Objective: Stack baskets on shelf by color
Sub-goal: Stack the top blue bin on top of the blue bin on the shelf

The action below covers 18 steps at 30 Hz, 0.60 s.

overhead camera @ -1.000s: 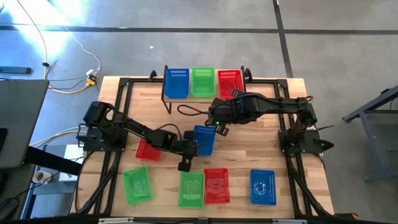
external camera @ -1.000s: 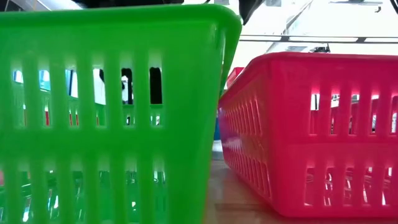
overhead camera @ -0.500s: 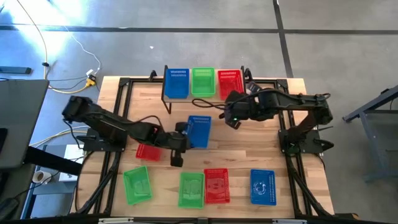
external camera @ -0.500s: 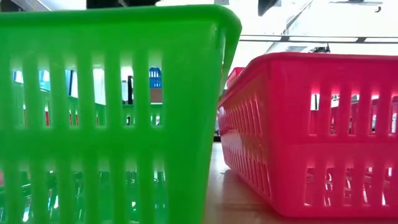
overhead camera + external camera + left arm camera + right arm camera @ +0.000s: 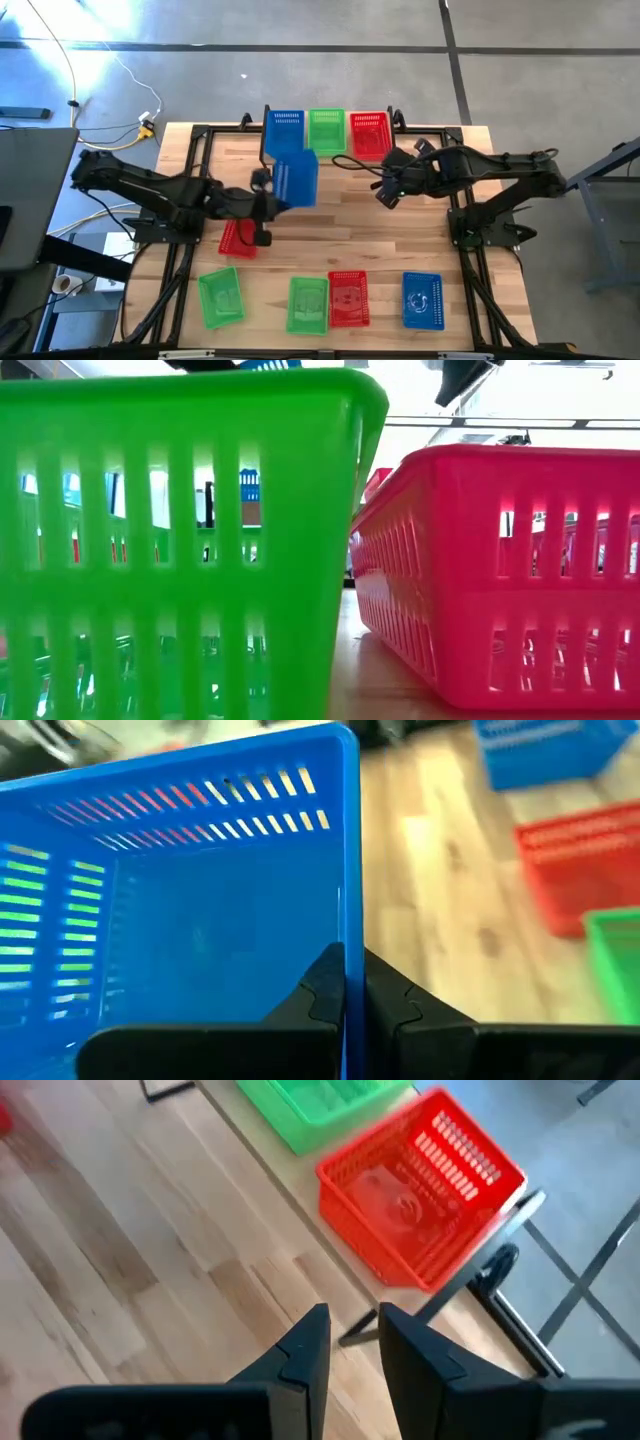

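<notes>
1. The left end effector (image 5: 268, 194) is clamped on a blue basket's (image 5: 294, 178) wall, held at the shelf's (image 5: 268, 150) six o'clock.
2. The right end effector (image 5: 386, 192), fingers slightly parted, holds nothing at the worktop's (image 5: 420, 240) two o'clock.

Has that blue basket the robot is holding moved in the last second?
Yes. The blue basket in the left hand has travelled from mid-table toward the shelf, now just before the blue one there.

Mid worktop (image 5: 400, 235) open between the shelf (image 5: 268, 158) and front row of baskets (image 5: 328, 300); red basket (image 5: 237, 240) blocks left side, shelf top taken by three baskets (image 5: 326, 131).
</notes>
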Motion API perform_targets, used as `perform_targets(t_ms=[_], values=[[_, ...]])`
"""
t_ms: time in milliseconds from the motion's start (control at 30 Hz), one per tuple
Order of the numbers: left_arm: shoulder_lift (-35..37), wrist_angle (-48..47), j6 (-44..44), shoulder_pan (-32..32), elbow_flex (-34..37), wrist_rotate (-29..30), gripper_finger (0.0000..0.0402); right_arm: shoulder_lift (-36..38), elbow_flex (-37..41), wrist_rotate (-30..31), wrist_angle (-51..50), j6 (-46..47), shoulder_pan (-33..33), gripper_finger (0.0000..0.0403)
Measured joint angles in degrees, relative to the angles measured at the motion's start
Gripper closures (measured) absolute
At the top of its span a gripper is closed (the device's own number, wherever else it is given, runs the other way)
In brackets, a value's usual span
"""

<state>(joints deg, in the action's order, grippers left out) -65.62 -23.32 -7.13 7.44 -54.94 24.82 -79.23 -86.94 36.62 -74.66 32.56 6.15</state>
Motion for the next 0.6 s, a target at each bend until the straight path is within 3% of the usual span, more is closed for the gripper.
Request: perform_targets(t_ms=[167, 333, 500, 600], values=[[4.7, -0.1, -6.1, -2.4, 0.0, 4.5, 0.0402, 3.7, 6.5, -0.4, 6.6, 0.0, 0.0, 0.0324], [7.3, 0.0, -14.0, -9.3, 0.0, 8.0, 0.0401, 5.4, 10.4, -1.3, 11.3, 0.1, 0.0, 0.0324], [7.3, -0.2, -21.0, -19.2, -0.2, 5.6, 0.0401, 5.4, 11.0, -2.4, 12.4, 0.1, 0.0, 0.0324], [5.9, -1.8, -23.3, -24.7, -2.6, 0.8, 0.0401, 5.4, 11.0, -2.6, 13.0, 0.1, 0.0, 0.0324]])
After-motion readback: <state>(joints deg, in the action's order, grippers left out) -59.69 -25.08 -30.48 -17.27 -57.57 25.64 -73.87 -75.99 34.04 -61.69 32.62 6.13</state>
